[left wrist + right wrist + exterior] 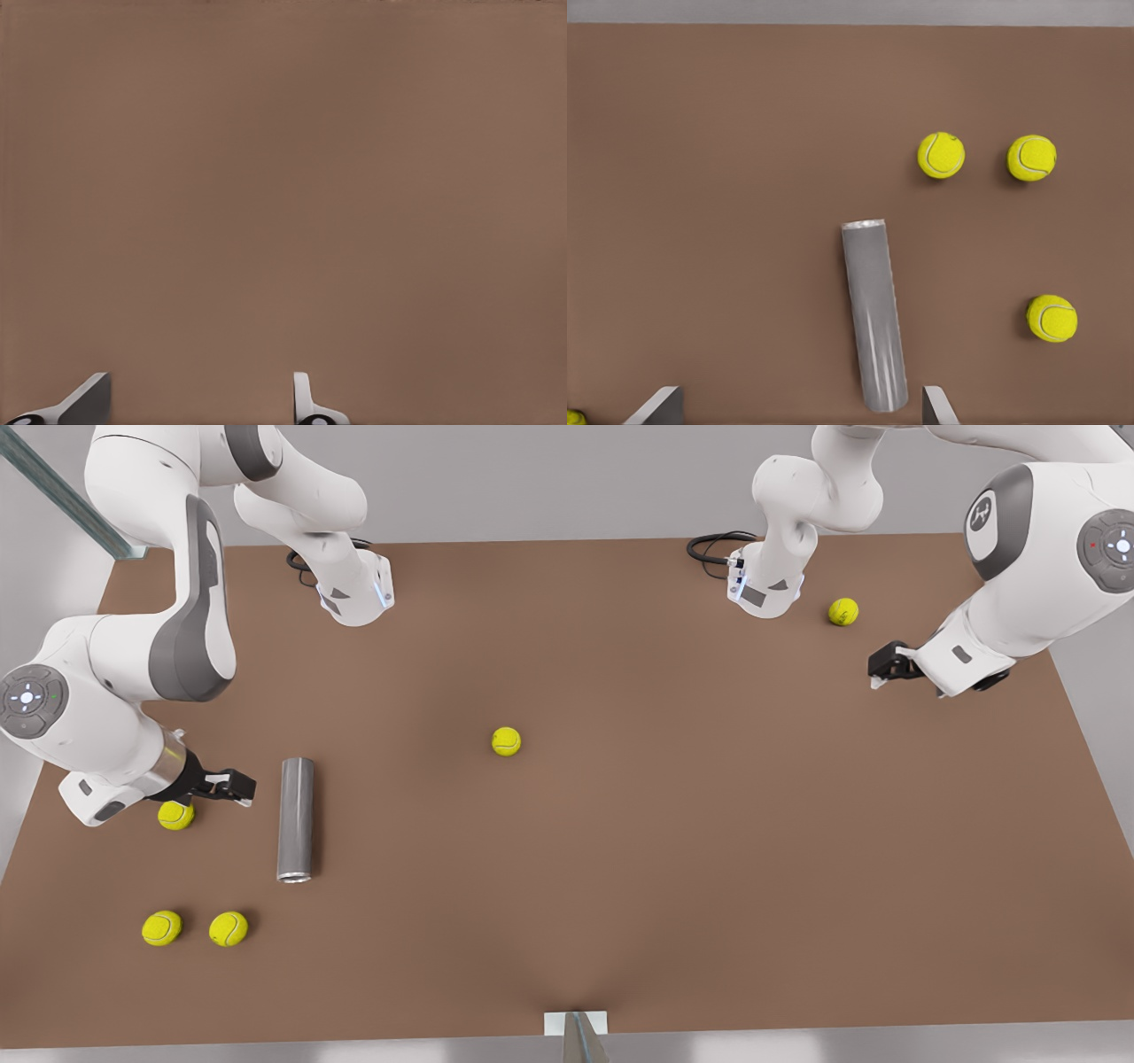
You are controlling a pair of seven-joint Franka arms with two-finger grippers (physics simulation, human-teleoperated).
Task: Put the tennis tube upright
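The tennis tube (296,819) is a grey cylinder lying flat on the brown table (620,824) toward the front view's left, its silver rim (294,877) at the near end. My right gripper (232,786) hovers open just left of the tube's far end, apart from it. In the right wrist view the tennis tube (874,310) stretches away from between the open fingers of my right gripper (799,397). My left gripper (886,666) waits open at the front view's far right; the left wrist view has its fingertips (299,390) over bare table.
One tennis ball (175,815) lies under the right gripper's wrist. Two tennis balls (161,927) (229,928) sit near the front left edge. Another ball (506,741) is mid-table, and one more ball (842,611) at the back right. Both arm bases stand along the back.
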